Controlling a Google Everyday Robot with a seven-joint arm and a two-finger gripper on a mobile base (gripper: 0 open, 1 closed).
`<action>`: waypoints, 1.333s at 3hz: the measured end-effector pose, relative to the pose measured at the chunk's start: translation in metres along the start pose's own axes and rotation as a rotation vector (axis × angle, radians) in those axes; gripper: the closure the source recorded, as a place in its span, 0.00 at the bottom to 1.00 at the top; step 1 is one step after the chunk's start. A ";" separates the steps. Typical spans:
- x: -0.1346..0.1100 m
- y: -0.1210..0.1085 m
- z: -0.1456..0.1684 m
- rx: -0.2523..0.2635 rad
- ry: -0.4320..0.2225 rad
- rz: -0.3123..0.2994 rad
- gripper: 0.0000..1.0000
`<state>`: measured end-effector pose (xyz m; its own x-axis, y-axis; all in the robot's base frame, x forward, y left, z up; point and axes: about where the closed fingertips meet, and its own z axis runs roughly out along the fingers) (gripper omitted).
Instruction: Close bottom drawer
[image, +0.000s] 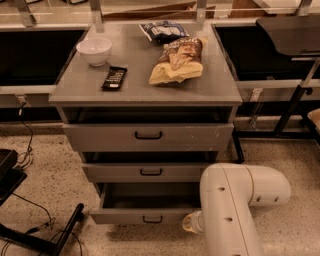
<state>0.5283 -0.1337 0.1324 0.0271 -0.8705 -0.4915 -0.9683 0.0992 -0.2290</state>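
Note:
The bottom drawer (145, 215) of the grey cabinet (145, 80) stands pulled out, showing its plain grey box inside and a small black bar handle (152, 219) on its low front. My white arm (235, 205) reaches down at the drawer's right front corner. My gripper (190, 223) shows only as a pale tip beside that corner, mostly hidden by the arm. The middle drawer (150, 171) and top drawer (148, 136) sit slightly out above it.
On the cabinet top lie a white bowl (94, 50), a black bar (114, 78) and two snack bags (178, 60). Cables and a black stand leg (65, 232) are on the floor at left. A dark table frame (295, 100) stands at right.

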 end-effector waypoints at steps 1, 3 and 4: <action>0.004 -0.009 0.012 0.013 -0.022 0.002 1.00; 0.003 -0.020 0.018 0.023 -0.043 -0.003 1.00; 0.002 -0.039 0.028 0.042 -0.075 -0.014 1.00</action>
<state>0.5725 -0.1262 0.1168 0.0601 -0.8335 -0.5492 -0.9566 0.1090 -0.2701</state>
